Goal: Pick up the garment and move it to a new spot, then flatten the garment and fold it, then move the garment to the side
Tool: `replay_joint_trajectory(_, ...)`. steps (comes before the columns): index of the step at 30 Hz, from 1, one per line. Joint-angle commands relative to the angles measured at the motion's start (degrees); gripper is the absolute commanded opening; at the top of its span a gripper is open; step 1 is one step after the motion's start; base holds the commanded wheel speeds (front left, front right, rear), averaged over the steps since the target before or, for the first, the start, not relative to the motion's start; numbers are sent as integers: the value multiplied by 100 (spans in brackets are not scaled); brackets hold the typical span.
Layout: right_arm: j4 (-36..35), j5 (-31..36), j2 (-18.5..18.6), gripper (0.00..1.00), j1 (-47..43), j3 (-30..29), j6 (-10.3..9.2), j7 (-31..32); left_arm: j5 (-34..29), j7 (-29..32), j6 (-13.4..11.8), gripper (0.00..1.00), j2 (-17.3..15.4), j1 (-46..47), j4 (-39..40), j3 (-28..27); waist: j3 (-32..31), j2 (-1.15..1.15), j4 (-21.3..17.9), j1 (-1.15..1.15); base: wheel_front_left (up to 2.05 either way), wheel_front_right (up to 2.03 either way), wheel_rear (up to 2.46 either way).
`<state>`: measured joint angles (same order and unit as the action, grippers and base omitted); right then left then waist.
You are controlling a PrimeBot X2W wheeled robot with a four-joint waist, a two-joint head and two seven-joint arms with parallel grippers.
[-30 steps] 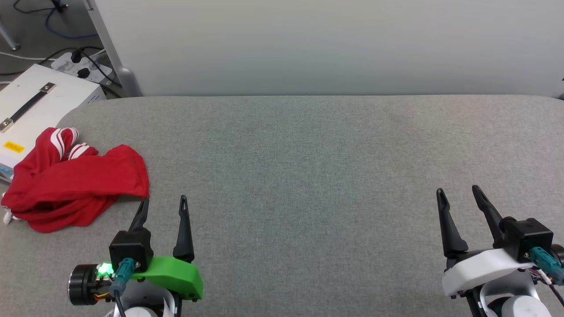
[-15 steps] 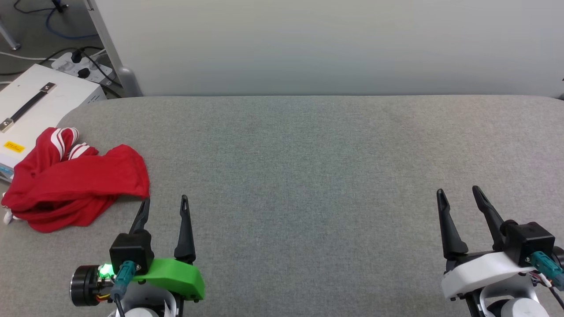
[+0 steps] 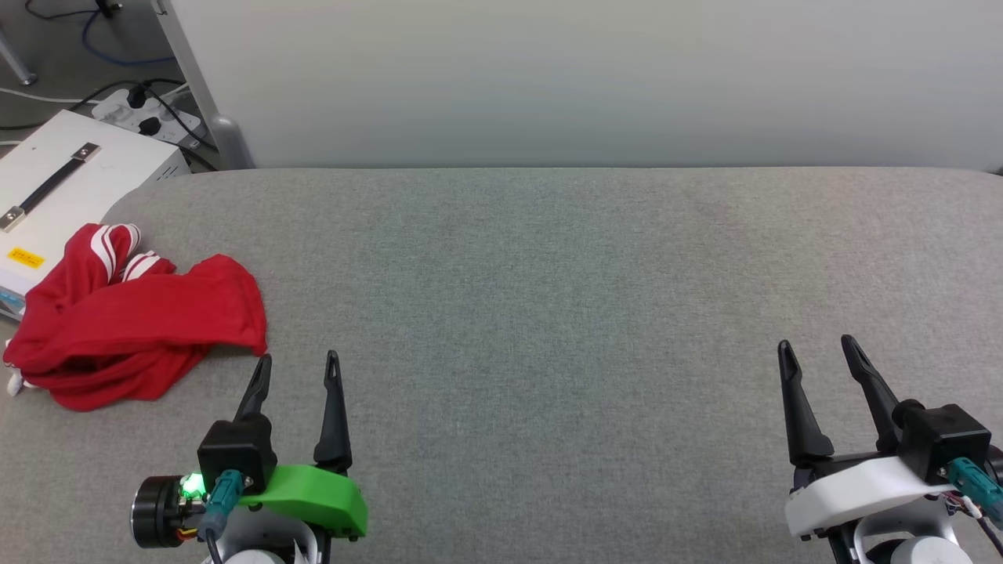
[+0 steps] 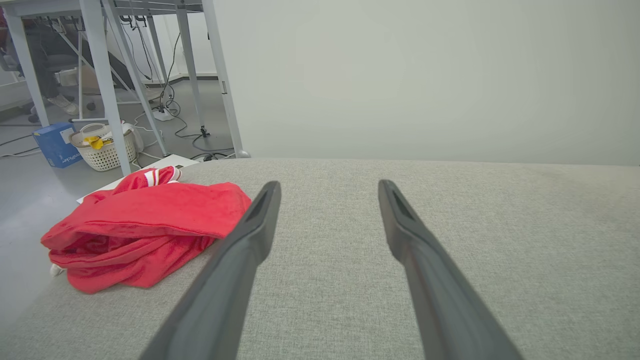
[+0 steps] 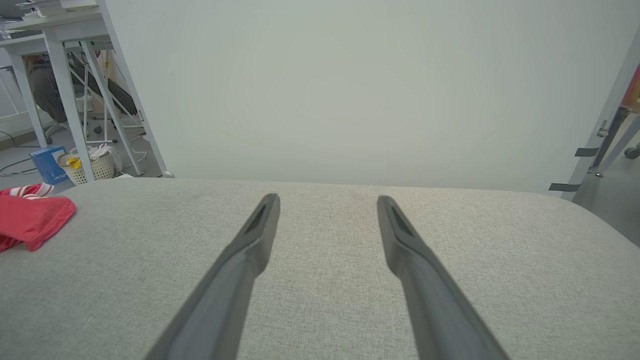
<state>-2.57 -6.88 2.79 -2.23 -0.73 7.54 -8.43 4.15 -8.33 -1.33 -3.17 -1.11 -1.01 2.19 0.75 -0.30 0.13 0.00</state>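
Note:
The garment (image 3: 133,329) lies crumpled in a red heap at the left edge of the grey padded table (image 3: 548,298), striped trim showing at its far end. The left wrist view has the garment (image 4: 145,225) just left of my fingers; in the right wrist view the garment (image 5: 30,215) is far off at the left edge. My left gripper (image 3: 298,360) stands open and empty, its tips just right of the heap's near corner and apart from it. Open and empty too, my right gripper (image 3: 815,348) hovers near the table's front right.
A white box with a black handle (image 3: 55,196) stands beside the table's left end, with a power strip and cables (image 3: 149,113) on the floor behind it. A pale wall panel (image 3: 588,78) runs along the far edge. Desk legs and a basket (image 4: 102,147) stand beyond.
Both grippers have stayed where they were. The garment has not moved.

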Motion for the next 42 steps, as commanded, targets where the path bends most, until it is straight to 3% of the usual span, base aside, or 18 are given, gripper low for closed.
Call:
replay_joint_trajectory(1,-35,-87,6,100,-56,0,-3,-72,56,-73,-47,100,18,-26,-13,19,8,18,22,0,0,0,0)
replay_joint_trajectory(19,-163,-147,7,100,-69,150,-4,-282,255,-286,-177,100,22,15,-41,-59,122,22,636,0,0,0,0)
replay_joint_trajectory(42,-274,-215,9,100,-145,458,-5,-564,555,-573,-288,100,27,-48,-137,-171,190,28,2026,0,0,0,0)
